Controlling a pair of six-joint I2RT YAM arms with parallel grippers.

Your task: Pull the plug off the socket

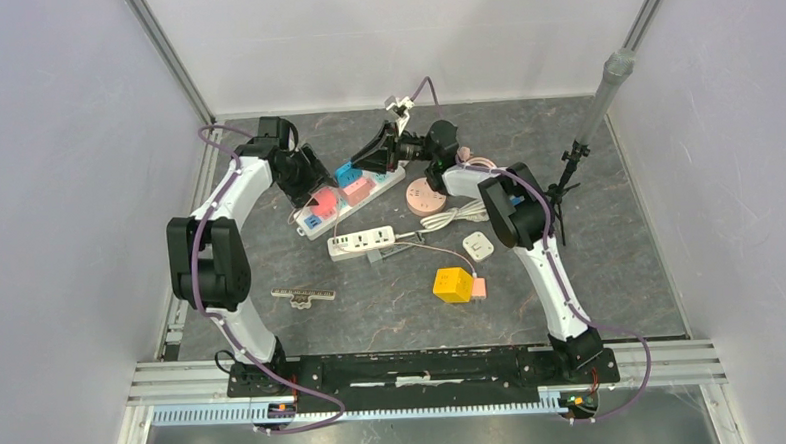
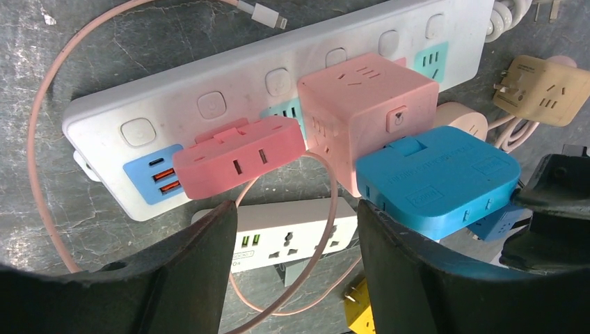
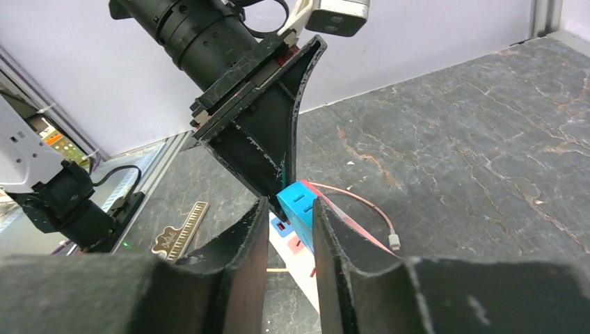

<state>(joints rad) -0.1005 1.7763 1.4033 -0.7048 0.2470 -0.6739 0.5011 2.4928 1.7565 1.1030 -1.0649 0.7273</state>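
A long white socket strip (image 1: 312, 224) (image 2: 209, 104) lies at the back of the mat. A flat pink plug (image 2: 240, 156) and a pink cube (image 2: 365, 111) sit in it, with a blue plug (image 1: 347, 172) (image 2: 438, 177) held above it. My right gripper (image 1: 371, 161) (image 3: 290, 203) comes in from the right and is shut on the blue plug (image 3: 296, 205), with its right finger flat against the plug's side. My left gripper (image 1: 302, 178) (image 2: 296, 223) hangs open over the strip's far edge, between the flat pink plug and the blue plug. It holds nothing.
A smaller white power strip (image 1: 362, 242), a pink cable (image 2: 42, 174), a yellow cube adapter (image 1: 453, 283), a white adapter (image 1: 478, 245) and a round pink socket (image 1: 428, 197) lie nearby. A ruler (image 1: 304, 297) lies front left. A black stand (image 1: 567, 174) rises at right.
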